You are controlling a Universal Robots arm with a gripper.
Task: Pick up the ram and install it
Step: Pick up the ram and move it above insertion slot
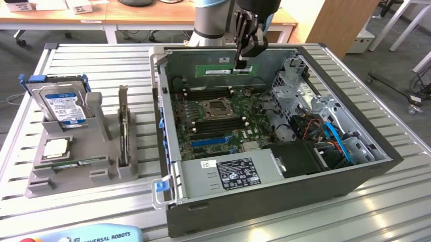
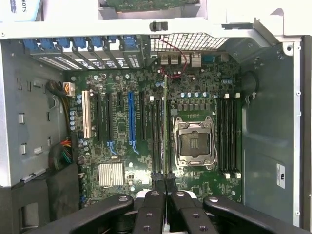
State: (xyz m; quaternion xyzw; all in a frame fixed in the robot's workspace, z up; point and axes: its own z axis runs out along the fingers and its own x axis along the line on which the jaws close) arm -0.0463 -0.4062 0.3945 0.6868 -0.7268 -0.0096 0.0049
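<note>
while tight around the ram [image 1: 214,70], tool [image 1: 243,64] over open computer case [image 1: 269,204], motherboard [image 1: 232,132] and power supply [image 1: 229,174] within

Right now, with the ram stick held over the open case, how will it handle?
Probably stiff: the ram stick hangs straight from the gripper, no sag. Likely light, being so thin. Gripped toward one end, it may twist if pushed sideways.
</note>
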